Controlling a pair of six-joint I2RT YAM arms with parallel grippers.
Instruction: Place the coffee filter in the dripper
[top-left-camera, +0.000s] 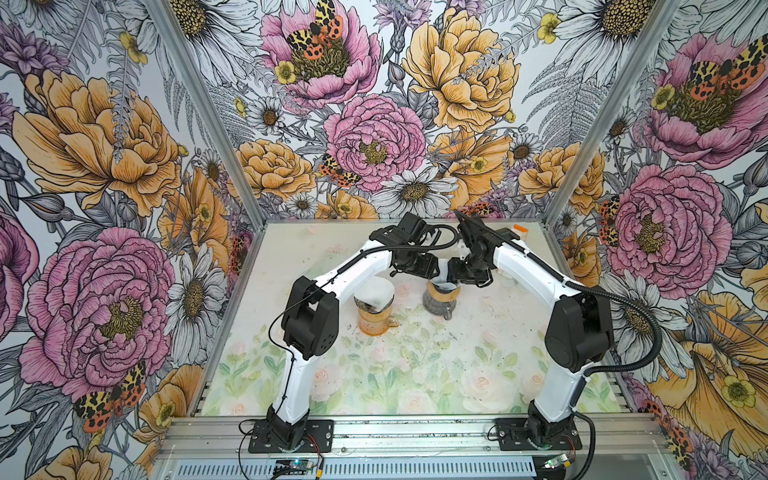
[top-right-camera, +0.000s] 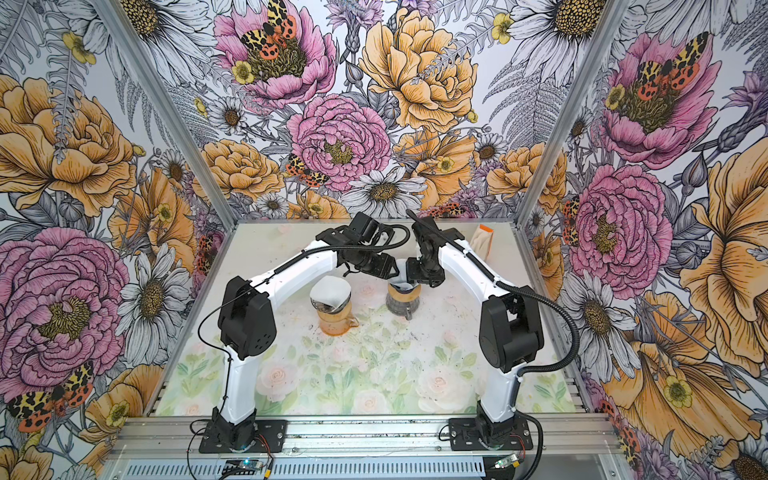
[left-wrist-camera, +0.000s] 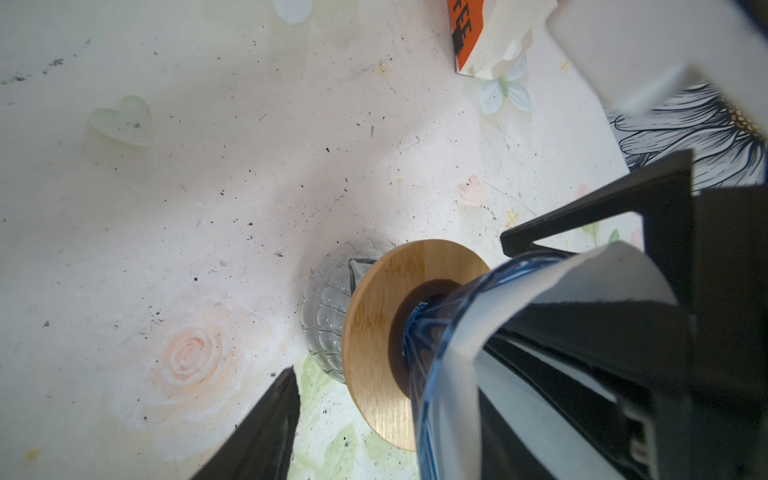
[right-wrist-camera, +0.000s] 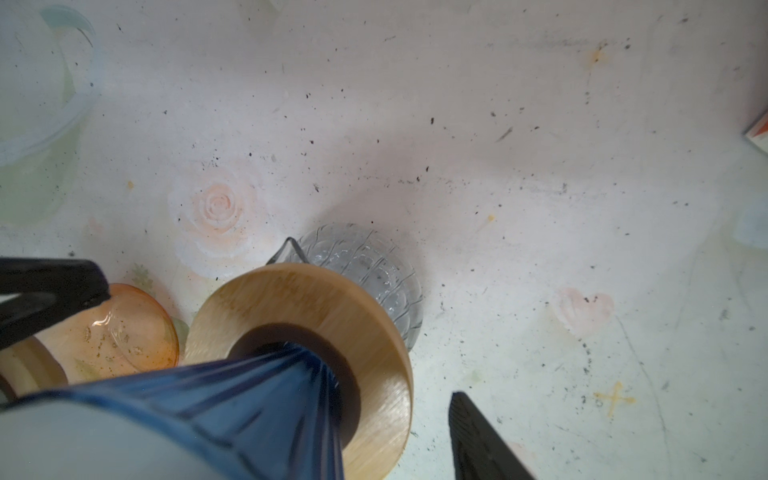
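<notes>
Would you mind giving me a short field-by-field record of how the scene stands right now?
target: blue glass dripper, seated in wooden collar on clear glass carafe
coffee filter: partly in the dripper, edge above the rim
left claw: open, at the dripper
right claw: open, at the dripper
other set: orange glass carafe with second filter on top
back right: orange-topped paper packet
</notes>
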